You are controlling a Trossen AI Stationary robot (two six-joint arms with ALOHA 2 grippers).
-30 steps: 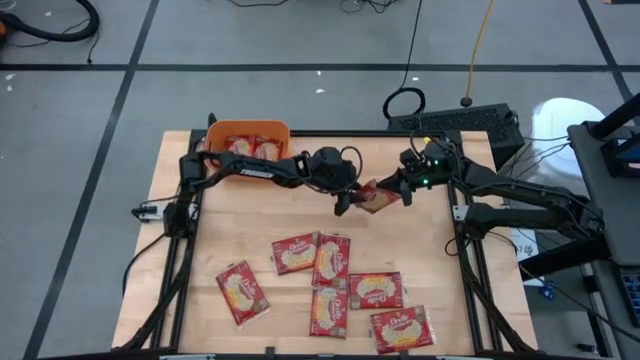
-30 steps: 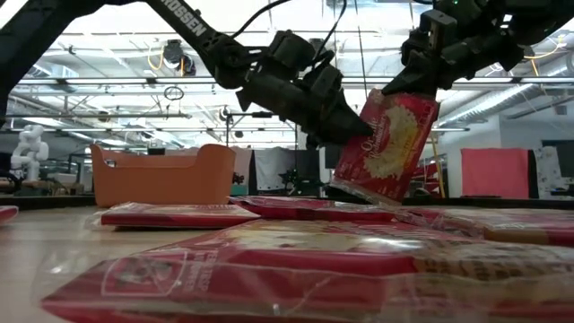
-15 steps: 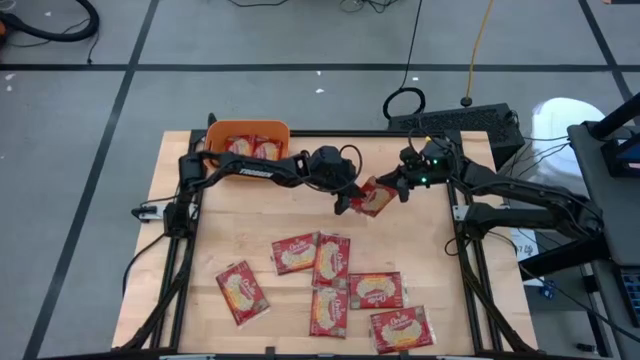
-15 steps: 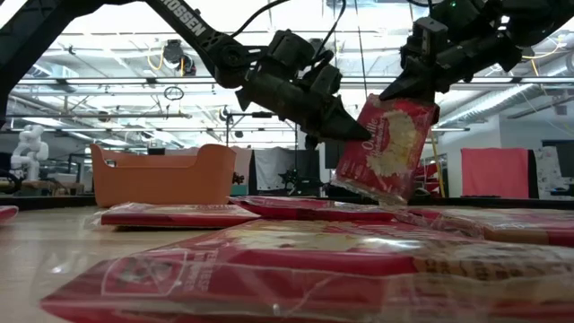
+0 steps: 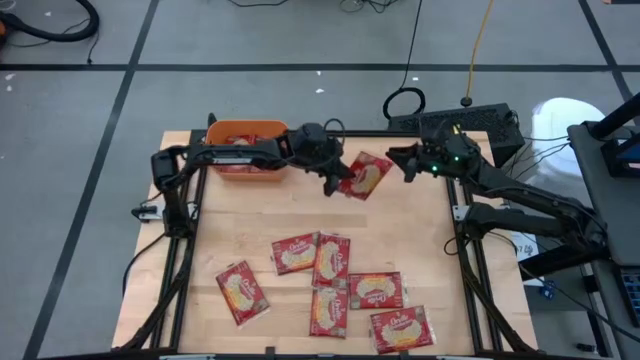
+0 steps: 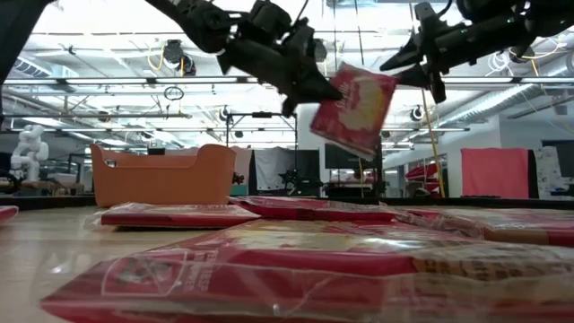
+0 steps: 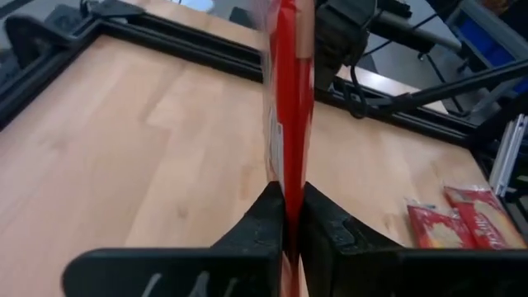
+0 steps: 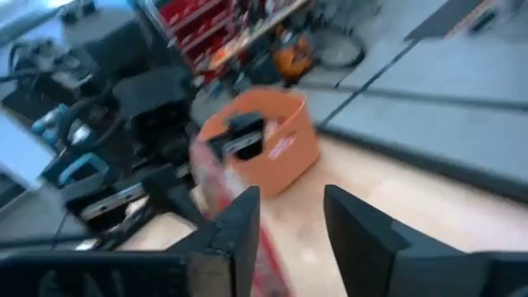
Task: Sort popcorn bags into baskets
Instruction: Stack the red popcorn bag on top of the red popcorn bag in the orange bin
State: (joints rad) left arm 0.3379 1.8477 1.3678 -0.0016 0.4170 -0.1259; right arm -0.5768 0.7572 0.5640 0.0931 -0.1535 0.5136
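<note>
A red popcorn bag (image 5: 362,176) hangs in the air over the table's far middle, with my left gripper (image 5: 335,181) shut on it; the left wrist view shows it edge-on (image 7: 287,99). My right gripper (image 5: 402,160) stands open just to the bag's right, touching nothing, fingers apart (image 8: 289,216). The orange basket (image 5: 215,130) sits at the far left with red bags inside. Several more popcorn bags (image 5: 330,285) lie flat on the near half of the table. My left gripper pinches the bag's left-hand edge (image 7: 288,186) between its two fingers (image 7: 266,216). The fingers come from the table's left, slanting a little down. The bag is lifted clear, sticks out past the fingertips toward the right and is tilted, its printed face toward the near side (image 6: 354,106).
Black frame rails run along the table's left and right sides (image 5: 462,240). A keyboard (image 5: 465,122) and a cable loop (image 5: 403,102) lie on the floor beyond the far right corner. Bare wood (image 5: 260,205) lies between basket and loose bags.
My left gripper shut on the bag that my right gripper held, then rose and went toward the far left, toward the basket, with the bag. My right gripper opened, let go, and drew back toward the far right. The bag hangs higher than before.
</note>
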